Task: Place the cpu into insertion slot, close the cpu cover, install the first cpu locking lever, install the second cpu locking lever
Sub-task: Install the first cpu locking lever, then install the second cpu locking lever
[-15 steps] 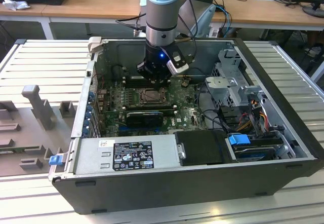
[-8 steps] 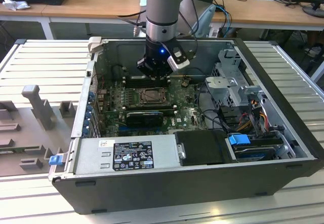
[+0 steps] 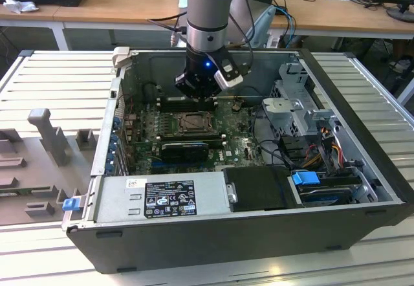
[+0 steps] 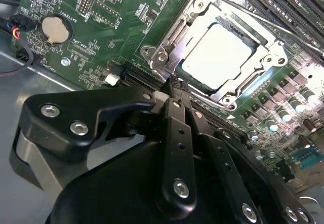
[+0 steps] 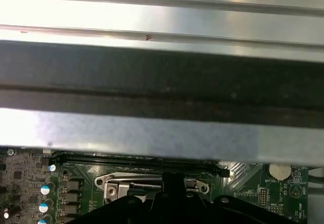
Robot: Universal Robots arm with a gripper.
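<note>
The cpu (image 4: 216, 56), a flat chip with a bright silver top, lies in the insertion slot (image 3: 193, 123) on the green motherboard. The silvery cpu cover (image 4: 169, 37) lies flat around it, with the chip showing through its window. My gripper (image 4: 175, 84) hovers just over one corner of the cover, its black fingers (image 4: 174, 113) pressed together with nothing between them. In the exterior view the gripper (image 3: 198, 94) hangs just behind the socket, inside the open computer case. The first wrist view shows the cover's frame (image 5: 115, 181) past the gripper body.
The case walls (image 3: 110, 114) enclose the board. Long black memory slots (image 4: 283, 6) run beside the socket. A coin cell (image 4: 55, 27) sits on the board. A black card (image 3: 184, 150), the power supply (image 3: 162, 195) and drive cages with cables (image 3: 304, 124) crowd the rest.
</note>
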